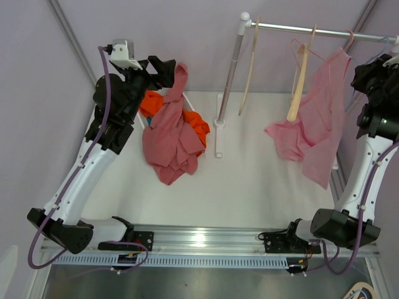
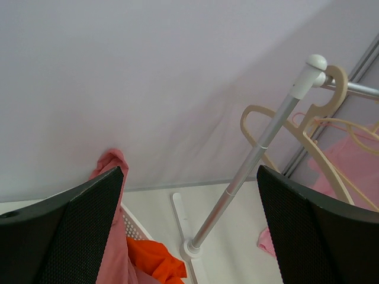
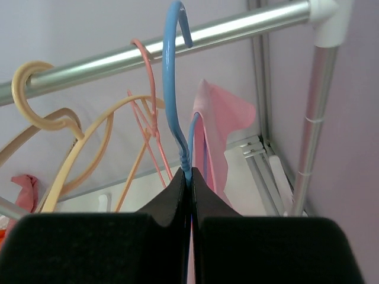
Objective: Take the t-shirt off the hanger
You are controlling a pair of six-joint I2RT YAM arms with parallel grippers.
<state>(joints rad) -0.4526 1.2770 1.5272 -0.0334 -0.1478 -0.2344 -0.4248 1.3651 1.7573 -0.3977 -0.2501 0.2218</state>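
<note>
A pink t-shirt (image 1: pixel 321 121) hangs by the rail (image 1: pixel 312 29) at the right, on a blue hanger (image 3: pixel 176 89) whose hook is off the rail (image 3: pixel 237 26), in front of it. My right gripper (image 1: pixel 369 70) is shut on the blue hanger's neck just below the hook, as the right wrist view (image 3: pixel 190 176) shows, with pink cloth (image 3: pixel 220 118) right behind it. My left gripper (image 1: pixel 163 68) is raised at the back left, its jaws wide open (image 2: pixel 189 171). A second pink garment (image 1: pixel 169 134) lies heaped over the basket.
A white perforated basket (image 2: pixel 131 223) holds an orange garment (image 1: pixel 198 128) under the left gripper. The rack's upright pole (image 1: pixel 230 68) and foot (image 1: pixel 219 128) stand mid-table. Cream hangers (image 1: pixel 249 65) and a pink wire hanger (image 3: pixel 148 89) hang on the rail.
</note>
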